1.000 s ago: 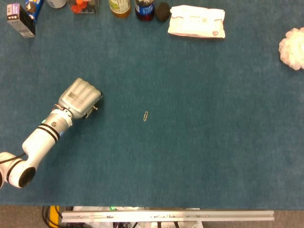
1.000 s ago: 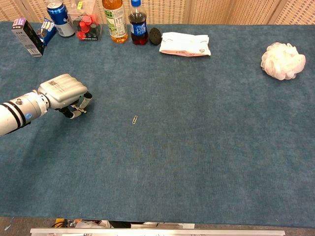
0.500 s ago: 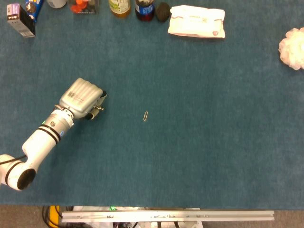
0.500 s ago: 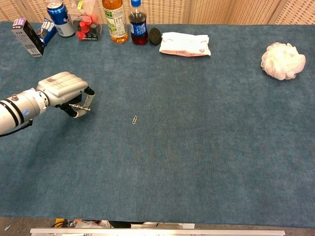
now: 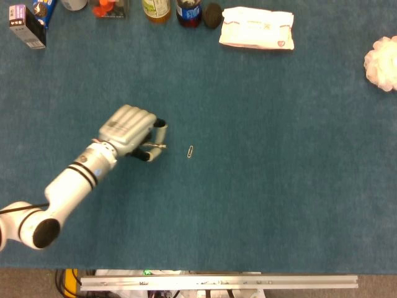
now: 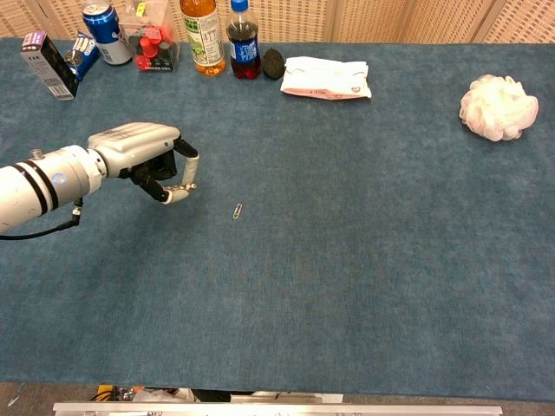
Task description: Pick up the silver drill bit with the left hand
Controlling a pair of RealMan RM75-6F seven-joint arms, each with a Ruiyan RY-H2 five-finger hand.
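From my seat the nearest thing is the left hand (image 5: 133, 132), reaching in from seven o'clock across the blue table (image 5: 260, 205), and its fingers (image 6: 186, 165) are curled over a thin silver drill bit (image 5: 153, 147) pinched against the thumb, the bit lying roughly level with its tip toward three o'clock. Whether the bit is fully clear of the cloth I cannot quite tell at this size, though the chest view suggests it is. Just past it at three o'clock lies a paperclip (image 5: 190, 151), apart from the hand. To finish well I would keep the pinch firm and raise straight up, slowly, so the slim bit cannot roll out. Far off at twelve o'clock stand the bottles (image 6: 243, 39). The right hand shows in neither view.
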